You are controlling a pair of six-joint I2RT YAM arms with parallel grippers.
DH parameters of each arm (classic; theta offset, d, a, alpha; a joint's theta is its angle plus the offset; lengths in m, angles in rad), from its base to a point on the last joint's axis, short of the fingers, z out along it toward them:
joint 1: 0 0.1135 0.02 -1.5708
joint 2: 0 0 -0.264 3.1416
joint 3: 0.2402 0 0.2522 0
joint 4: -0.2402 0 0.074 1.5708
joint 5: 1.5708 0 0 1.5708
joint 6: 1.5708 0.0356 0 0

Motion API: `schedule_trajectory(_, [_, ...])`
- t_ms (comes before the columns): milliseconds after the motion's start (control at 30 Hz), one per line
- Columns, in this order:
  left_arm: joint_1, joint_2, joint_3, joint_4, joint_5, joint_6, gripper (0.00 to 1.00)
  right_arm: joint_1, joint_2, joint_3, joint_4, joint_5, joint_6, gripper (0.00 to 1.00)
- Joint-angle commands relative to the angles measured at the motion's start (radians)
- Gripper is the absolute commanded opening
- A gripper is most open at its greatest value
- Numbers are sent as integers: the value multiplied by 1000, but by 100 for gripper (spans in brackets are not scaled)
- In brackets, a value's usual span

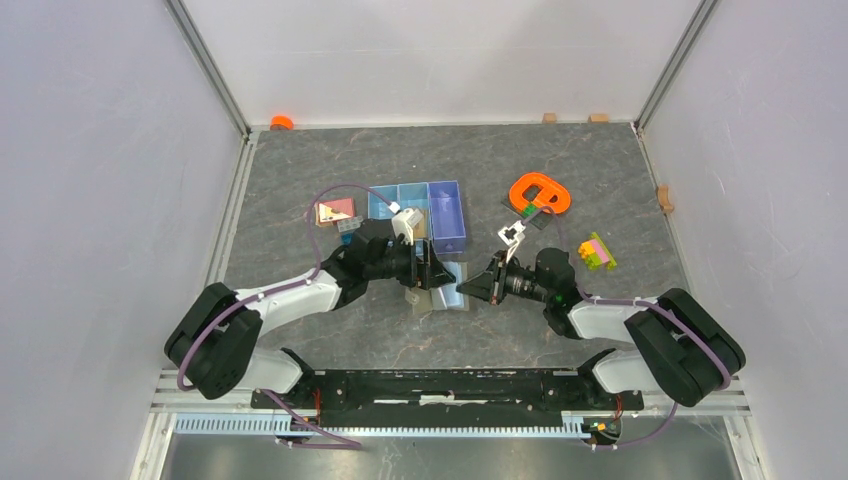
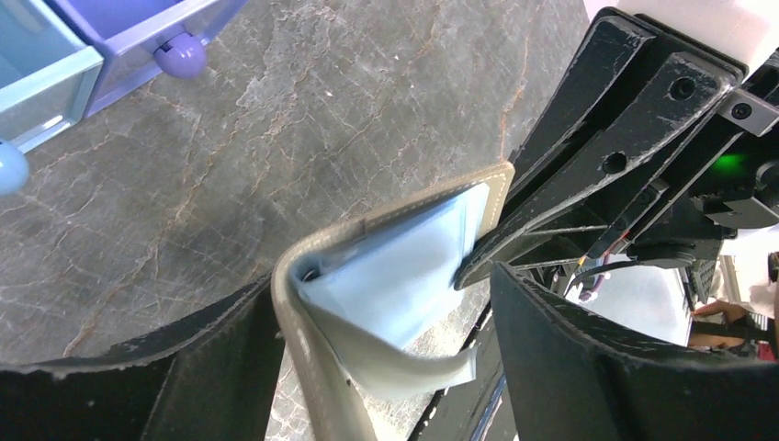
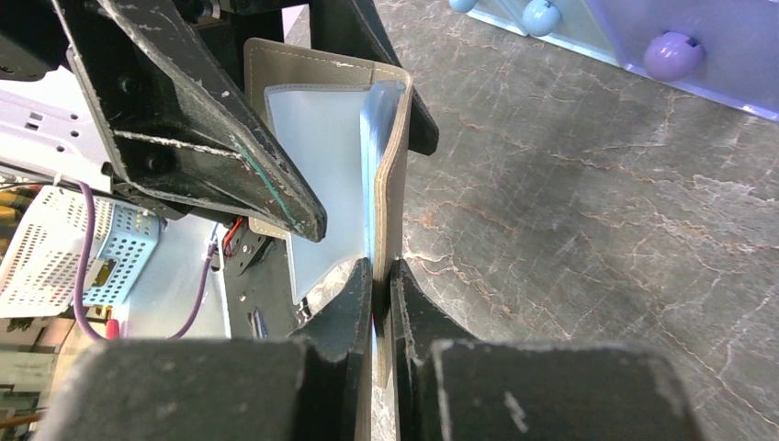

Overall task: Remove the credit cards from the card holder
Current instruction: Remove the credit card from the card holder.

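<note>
**A:** Where is the card holder (image 1: 455, 298) at this moment?

**B:** It is about the middle of the worktop, a little toward the near edge, just on the near side of the tray (image 1: 447, 210). It is opened like a book between the two arms, and its pale blue inside is showing. I cannot tell if it touches the worktop.

**A:** Which hand has it?

**B:** The right gripper (image 3: 381, 271) is almost fully closed and pinches one flap by its edge. The left gripper (image 2: 381, 276) is parted wide, with the other flap between its fingers. One finger lies against the grey outside, and the other is on the inner side, apart from the flap.

**A:** And the cards?

**B:** I cannot make them out in the pockets.
</note>
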State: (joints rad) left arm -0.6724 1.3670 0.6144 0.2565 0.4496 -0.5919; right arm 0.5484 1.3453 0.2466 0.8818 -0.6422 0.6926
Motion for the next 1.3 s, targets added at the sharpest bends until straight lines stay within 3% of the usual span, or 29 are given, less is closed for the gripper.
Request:
schedule_trajectory(0, [-7, -20, 3, 64, 25, -12, 82, 11, -17, 0, 87, -30, 14, 7])
schedule_trajectory(167, [-7, 4, 13, 64, 38, -17, 78, 25, -12, 8, 92, -40, 13, 7])
schedule_trajectory(300, [-7, -6, 8, 60, 23, -14, 47, 25, -19, 6, 89, -37, 9, 12])
schedule_trajectory(500, [-6, -7, 11, 43, 0, -13, 17, 25, -25, 6, 83, -38, 5, 20])
schedule_trajectory(667, [-1, -18, 10, 24, -25, -12, 15, 25, -31, 5, 79, -36, 1, 35])
schedule_trajectory(1267, [78, -30, -49, 147, 78, -107, 11, 25, -107, -14, 123, -65, 17, 35])
